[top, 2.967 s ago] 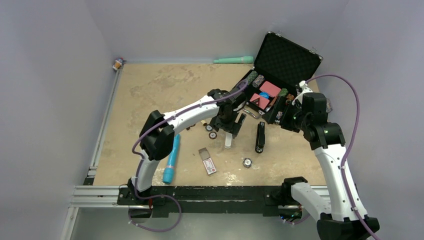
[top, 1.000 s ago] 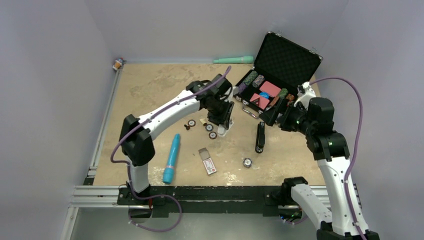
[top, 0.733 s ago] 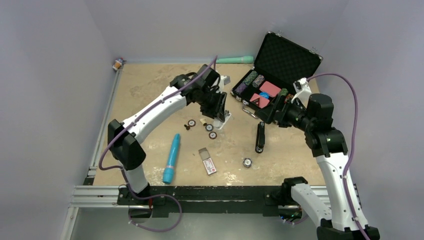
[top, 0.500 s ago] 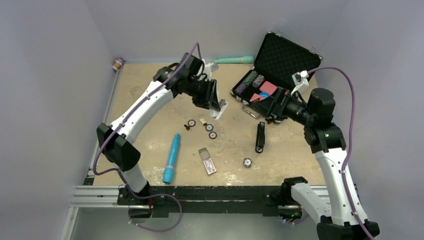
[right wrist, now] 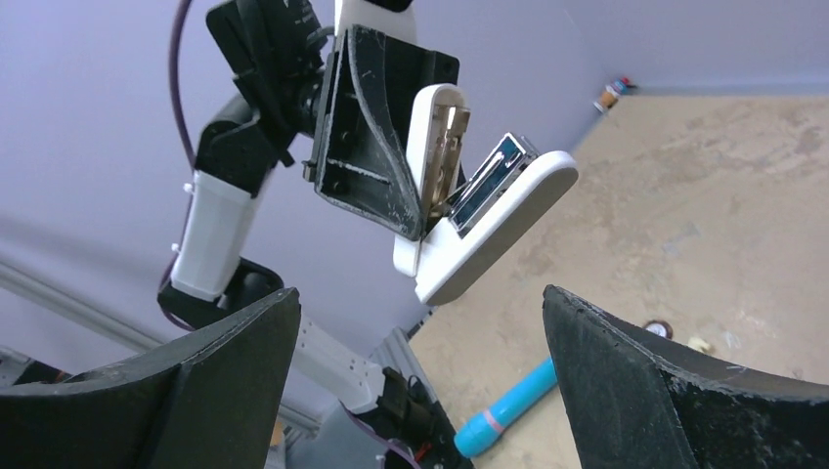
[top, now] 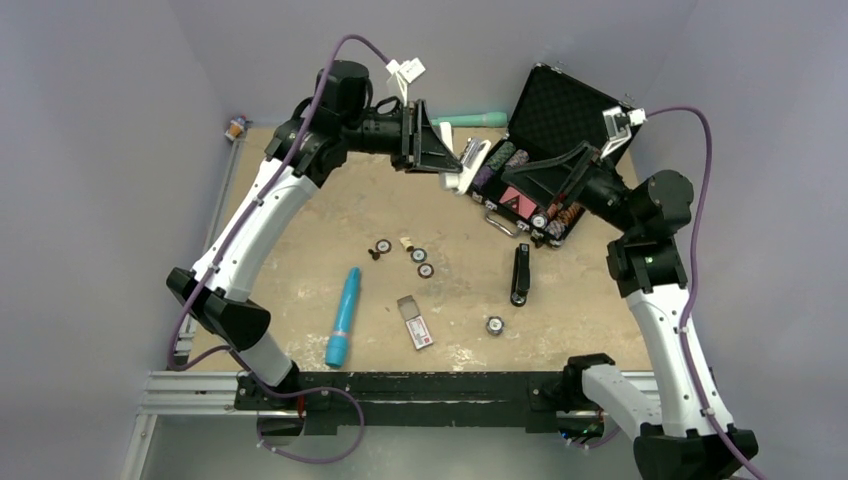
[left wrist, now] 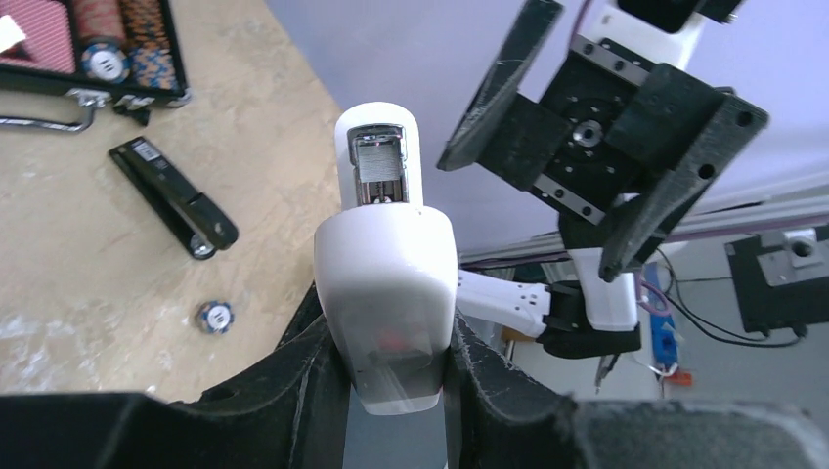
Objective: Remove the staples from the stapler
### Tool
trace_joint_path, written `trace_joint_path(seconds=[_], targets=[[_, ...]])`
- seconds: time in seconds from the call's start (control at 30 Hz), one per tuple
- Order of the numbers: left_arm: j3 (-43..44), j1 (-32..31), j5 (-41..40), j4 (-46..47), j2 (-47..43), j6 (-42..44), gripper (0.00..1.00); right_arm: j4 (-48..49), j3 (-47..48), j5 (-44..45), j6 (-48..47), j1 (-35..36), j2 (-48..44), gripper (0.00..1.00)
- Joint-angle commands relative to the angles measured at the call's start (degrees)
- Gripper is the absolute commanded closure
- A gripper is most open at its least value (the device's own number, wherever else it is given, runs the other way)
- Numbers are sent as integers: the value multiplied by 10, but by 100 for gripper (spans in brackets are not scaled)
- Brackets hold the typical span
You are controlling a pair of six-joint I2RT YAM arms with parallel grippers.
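Early going — the left gripper [left wrist: 389, 363] clamps the white stapler [left wrist: 383, 259], hinged open, in mid-air; the right gripper [right wrist: 415, 313] gapes empty nearby; staples apparently not yet removed.

White arms [top: 250, 225], black joints [top: 228, 312], black grippers [top: 452, 160] [top: 542, 205], purple cables [top: 711, 220]

The white stapler [left wrist: 386, 283] has a smooth, glossy plastic shell, and its open channel [left wrist: 379, 166] is bright bare metal. The black stapler [left wrist: 171, 195] looks matt, with a silvery metal end. The tabletop [top: 320, 190] is rough, matt and blotchy beige. The blue tube [top: 342, 316] looks like smooth plastic. The case lid [top: 570, 120] has a dimpled black foam lining.
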Motion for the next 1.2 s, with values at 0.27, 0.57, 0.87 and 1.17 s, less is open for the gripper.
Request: trace_joint_path(seconds=[0.27,0.57,0.87,1.17], targets=[[3,5,84,225,-31,-163,100,164,51,-13,86,-1,54,1],[-10,0,82,230,-39,-167,100,234,30,-15,126,0,72,1],[-11,-3,79,257,-40,-189,100,259,30,-9,141,4,101,1],[-11,-7,79,278,-36,-204,100,276,56,-1,148,33,135,2]])
